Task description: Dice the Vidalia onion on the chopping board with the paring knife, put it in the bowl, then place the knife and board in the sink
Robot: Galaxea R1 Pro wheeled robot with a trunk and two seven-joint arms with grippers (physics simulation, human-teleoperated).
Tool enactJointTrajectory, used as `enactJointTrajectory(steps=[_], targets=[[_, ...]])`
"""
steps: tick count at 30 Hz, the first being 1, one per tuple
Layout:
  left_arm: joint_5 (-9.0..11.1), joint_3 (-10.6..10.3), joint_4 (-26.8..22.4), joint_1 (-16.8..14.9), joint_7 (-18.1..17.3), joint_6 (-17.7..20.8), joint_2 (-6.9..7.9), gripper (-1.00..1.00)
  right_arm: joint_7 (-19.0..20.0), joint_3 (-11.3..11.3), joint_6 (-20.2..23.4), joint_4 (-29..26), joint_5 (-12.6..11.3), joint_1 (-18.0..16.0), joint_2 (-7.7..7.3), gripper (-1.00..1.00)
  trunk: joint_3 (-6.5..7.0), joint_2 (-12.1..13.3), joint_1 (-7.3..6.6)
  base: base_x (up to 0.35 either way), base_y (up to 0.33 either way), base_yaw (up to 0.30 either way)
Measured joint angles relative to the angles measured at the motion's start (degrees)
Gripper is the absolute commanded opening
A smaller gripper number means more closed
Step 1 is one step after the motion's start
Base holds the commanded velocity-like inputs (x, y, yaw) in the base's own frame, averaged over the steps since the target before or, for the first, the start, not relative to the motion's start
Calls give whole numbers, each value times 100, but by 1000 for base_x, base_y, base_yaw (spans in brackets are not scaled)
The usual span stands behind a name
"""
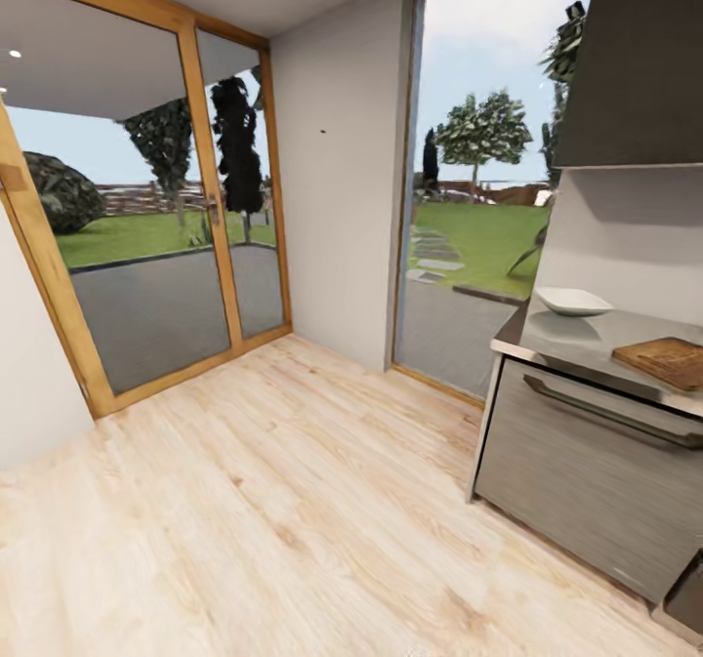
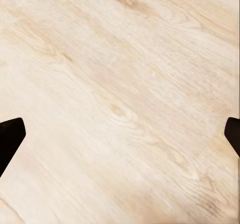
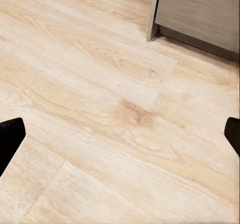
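Both grippers hang spread wide and empty over the pale wood floor [image 2: 120, 84], the left gripper [image 2: 120, 139] and the right gripper [image 3: 120, 139] alike, the right one near a cabinet foot. Outward, the countertop [image 1: 586, 340] shows: bowl [image 1: 573, 301] near its end corner, chopping board [image 1: 666, 360] further along. The robot looks mid-approach; best to turn and square up to the counter first.

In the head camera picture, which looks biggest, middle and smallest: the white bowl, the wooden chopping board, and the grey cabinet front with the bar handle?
1. Cabinet front: by far the biggest.
2. Chopping board: cut off by the picture's edge, and closer to the camera.
3. Bowl: looks smaller than even the visible part of the board, so it is the smallest.
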Motion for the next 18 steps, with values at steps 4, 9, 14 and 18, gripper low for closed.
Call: enactJointTrajectory(steps=[4,9,14,18], targets=[[0,0,1,0,-1,0,0,100,-2,0,0,2,0,2,0,100,0,0,0,0,0,-280],[0,0,5,-1,0,0,0,100,1,0,0,1,0,0,0,100,0,0,0,0,0,-280],[0,0,5,2,0,0,0,100,-2,0,0,2,0,0,0,100,0,0,0,0,0,-280],[0,0,6,1,1,0,0,100,0,0,0,3,0,0,0,100,0,0,0,0,0,-280]])
